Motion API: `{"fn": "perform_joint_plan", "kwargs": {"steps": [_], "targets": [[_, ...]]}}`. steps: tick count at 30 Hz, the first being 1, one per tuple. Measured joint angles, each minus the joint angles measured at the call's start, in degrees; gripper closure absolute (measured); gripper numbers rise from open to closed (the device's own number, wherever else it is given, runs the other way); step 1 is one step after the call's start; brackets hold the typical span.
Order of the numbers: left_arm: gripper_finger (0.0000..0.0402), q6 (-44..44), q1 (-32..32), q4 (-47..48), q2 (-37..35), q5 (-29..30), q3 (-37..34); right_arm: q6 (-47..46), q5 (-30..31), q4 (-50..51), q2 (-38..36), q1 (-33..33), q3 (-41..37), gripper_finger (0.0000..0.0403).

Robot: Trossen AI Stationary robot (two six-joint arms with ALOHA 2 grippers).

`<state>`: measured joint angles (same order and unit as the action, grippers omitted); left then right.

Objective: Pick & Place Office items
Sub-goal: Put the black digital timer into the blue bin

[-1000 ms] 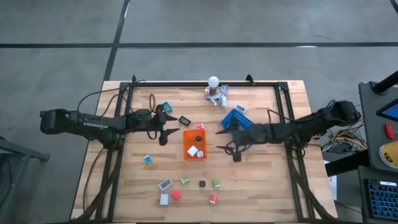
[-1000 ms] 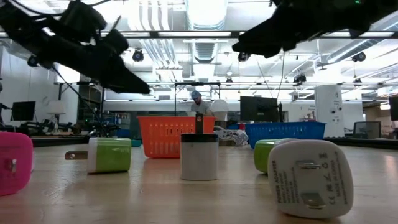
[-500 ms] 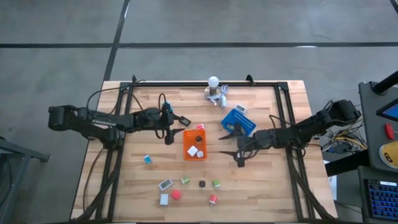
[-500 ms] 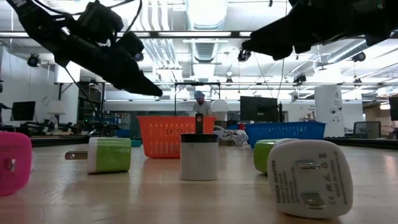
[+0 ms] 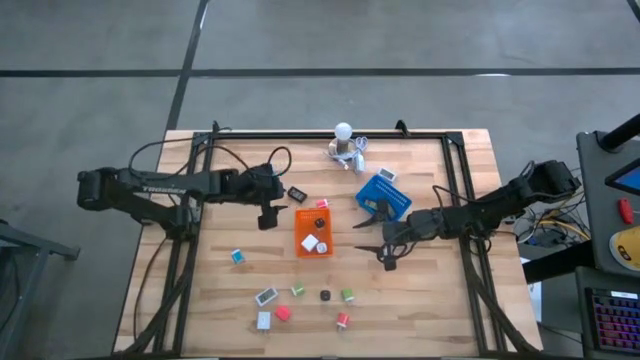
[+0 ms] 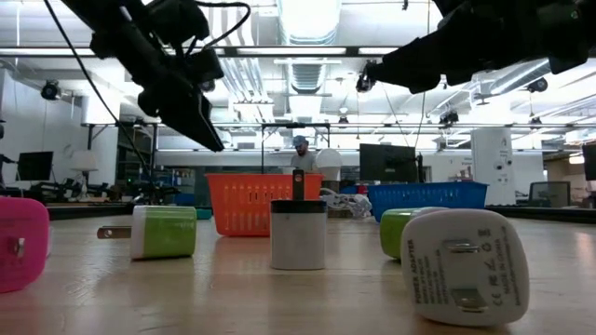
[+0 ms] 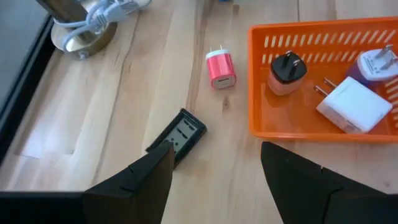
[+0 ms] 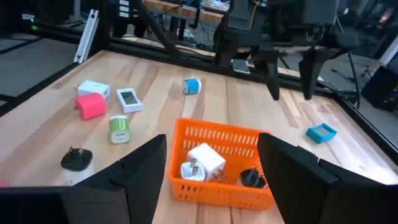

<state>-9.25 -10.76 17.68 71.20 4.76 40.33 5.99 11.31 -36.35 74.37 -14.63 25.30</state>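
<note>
High view: straight down, far, whole bench (image 5: 420, 290). Low view: bench-top level, close behind chargers, facing the room. Left wrist view: steeply down, near. Right wrist view: forward across the bench toward the left arm. All four share the orange tray (image 5: 314, 232).

A black flat adapter (image 7: 177, 137) lies on the counter just ahead of the left jaws, with a red charger (image 7: 221, 69) beyond it. A black plug (image 7: 285, 70) and a white charger (image 7: 352, 104) lie together inside the orange tray (image 7: 311, 132) beside them.
</note>
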Motion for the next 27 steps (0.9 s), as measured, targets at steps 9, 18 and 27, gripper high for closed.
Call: {"fn": "perform_joint_plan", "kwargs": {"steps": [9, 18, 27], "targets": [[0.0154, -6.26, -0.05, -0.20, 1.89, 4.72, 0.70, 0.03, -0.04, 0.01, 0.00, -0.11, -0.63, 0.0152], [0.0154, -8.38, -1.22, 5.47, 12.40, 4.70, 3.97, 0.01, -1.11, 0.09, 0.00, -0.15, -0.97, 0.0156], [0.0154, -13.35, -1.64, 7.98, 22.34, 5.63, 11.58, -0.12, -1.31, 0.12, 0.00, -0.15, -1.01, 0.0156]]}}
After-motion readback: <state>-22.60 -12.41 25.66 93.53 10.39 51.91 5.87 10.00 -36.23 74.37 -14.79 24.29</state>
